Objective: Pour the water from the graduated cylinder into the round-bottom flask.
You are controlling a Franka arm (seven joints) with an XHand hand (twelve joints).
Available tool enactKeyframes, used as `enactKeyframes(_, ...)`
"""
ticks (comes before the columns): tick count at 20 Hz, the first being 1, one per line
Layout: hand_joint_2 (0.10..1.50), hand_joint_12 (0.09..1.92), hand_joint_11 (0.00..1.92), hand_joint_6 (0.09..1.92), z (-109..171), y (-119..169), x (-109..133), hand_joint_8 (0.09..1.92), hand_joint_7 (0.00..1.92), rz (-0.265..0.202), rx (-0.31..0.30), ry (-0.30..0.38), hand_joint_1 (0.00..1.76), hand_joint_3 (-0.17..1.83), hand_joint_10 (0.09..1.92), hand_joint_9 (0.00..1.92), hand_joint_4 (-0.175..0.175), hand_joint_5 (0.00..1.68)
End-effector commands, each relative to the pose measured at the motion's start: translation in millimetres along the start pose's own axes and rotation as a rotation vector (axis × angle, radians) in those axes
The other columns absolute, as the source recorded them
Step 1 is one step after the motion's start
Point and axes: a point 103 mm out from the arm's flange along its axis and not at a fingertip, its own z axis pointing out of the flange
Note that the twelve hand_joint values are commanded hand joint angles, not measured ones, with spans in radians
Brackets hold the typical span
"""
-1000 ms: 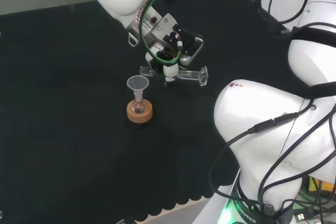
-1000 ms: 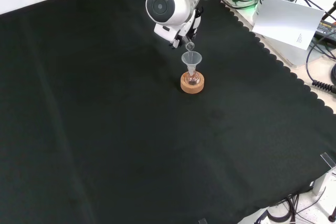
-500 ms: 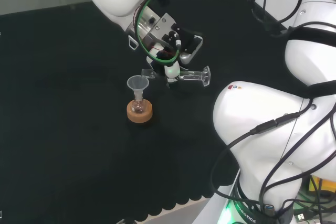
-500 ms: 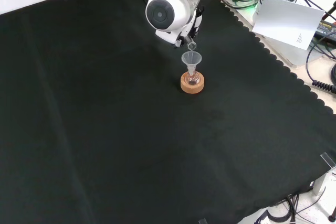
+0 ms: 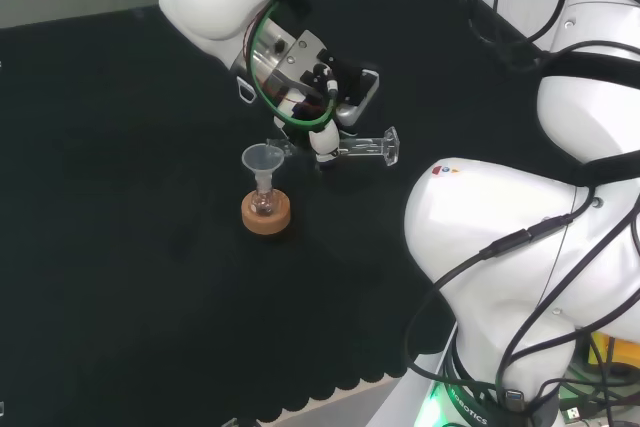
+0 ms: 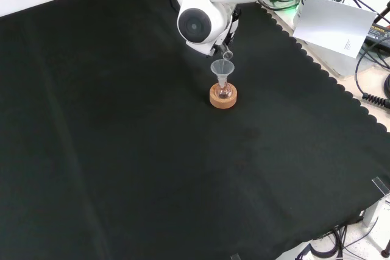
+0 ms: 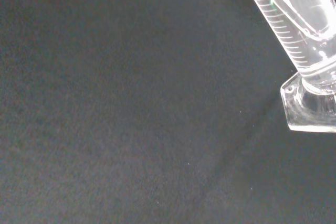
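Note:
A small round-bottom flask [image 5: 263, 203] sits in a cork ring stand [image 5: 266, 214] with a clear funnel [image 5: 262, 160] in its neck. The hand [image 5: 318, 92] is shut on the clear graduated cylinder [image 5: 352, 147], held nearly level above the cloth, base to the right in the head view. Its mouth [image 5: 279, 145] is at the funnel's rim. In the front view the cylinder's mouth [image 6: 226, 55] hangs just above the funnel [image 6: 222, 69], and the flask [image 6: 223, 91] rests in its stand [image 6: 223, 97]. The wrist view has the cylinder's marked tube [image 7: 294, 14] and foot [image 7: 311, 109] over black cloth.
The arm's own white links [image 5: 520, 247] stand at the right of the head view. A white link with a grey cap [image 6: 198, 24] stands before the hand in the front view. Cables and a white box [image 6: 335, 25] lie beyond the cloth's scalloped edge.
The hand has carried the cylinder a little down in the head view, bringing its mouth over the funnel's rim, and has tipped it slightly further. Flask and stand have not moved.

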Motion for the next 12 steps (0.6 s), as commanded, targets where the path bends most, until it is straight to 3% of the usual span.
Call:
enactKeyframes(1,1.11,0.71,1.29,1.0,-0.1,0.8,0.3,0.99,1.0,0.04,0.06,-0.016,1.26,0.0,0.09,1.42,-0.175,0.98)
enactKeyframes(7,1.11,0.71,1.28,1.01,-0.2,-0.1,-3.9,1.0,1.0,0.07,0.088,-0.022,1.26,0.0,0.09,1.42,-0.175,0.97)
enactKeyframes(9,1.12,0.71,1.28,1.02,-1.3,-1.3,-5.2,0.73,1.08,0.077,0.083,-0.025,1.19,0.01,0.09,1.42,-0.175,0.97)
enactKeyframes(12,1.12,0.7,1.29,1.02,-3.4,-3.2,-5.9,0.49,1.17,0.084,0.079,-0.036,1.16,0.01,0.09,1.42,-0.175,0.98)
